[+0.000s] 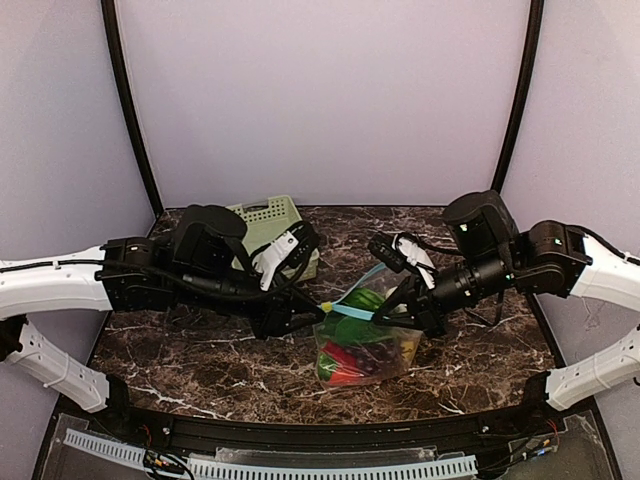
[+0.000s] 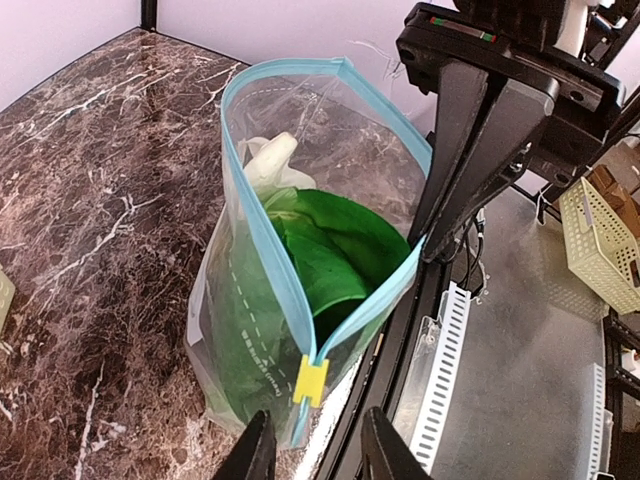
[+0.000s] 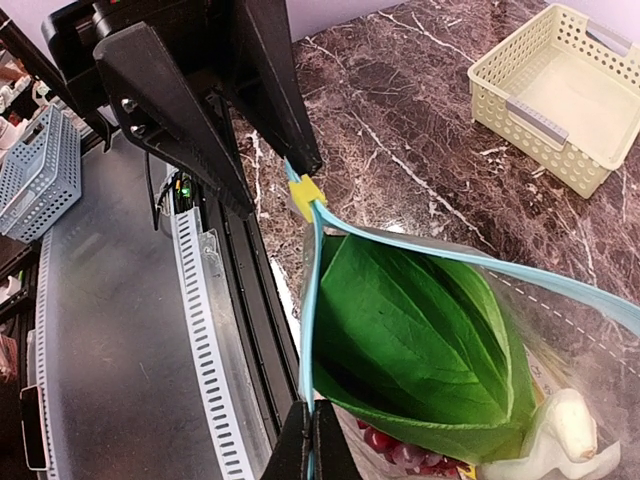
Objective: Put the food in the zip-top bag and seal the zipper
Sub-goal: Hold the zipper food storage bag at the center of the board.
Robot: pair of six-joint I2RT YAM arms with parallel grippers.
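found zip-top bag (image 1: 365, 345) upright, mouth up, just nearside-right of basket (image 1: 270, 225); zipper (image 1: 352, 312) lying left-to-right, slider (image 2: 311, 380) at left end. noted left gripper (image 2: 318, 422) spread astride that end, right gripper (image 2: 425, 243) pinching the opposite end; both arms levelled inward, facing.

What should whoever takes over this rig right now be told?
Left gripper: open, straddling the bag's corner by the yellow slider.
Right gripper: shut on the opposite end of the zipper, holding the zip-top bag upright.
Done: bok choy, garlic and chillies are in the bag; the visible part of the basket shows no food.
Left to do: the mouth gapes wide, so probably grip the slider and run it across.
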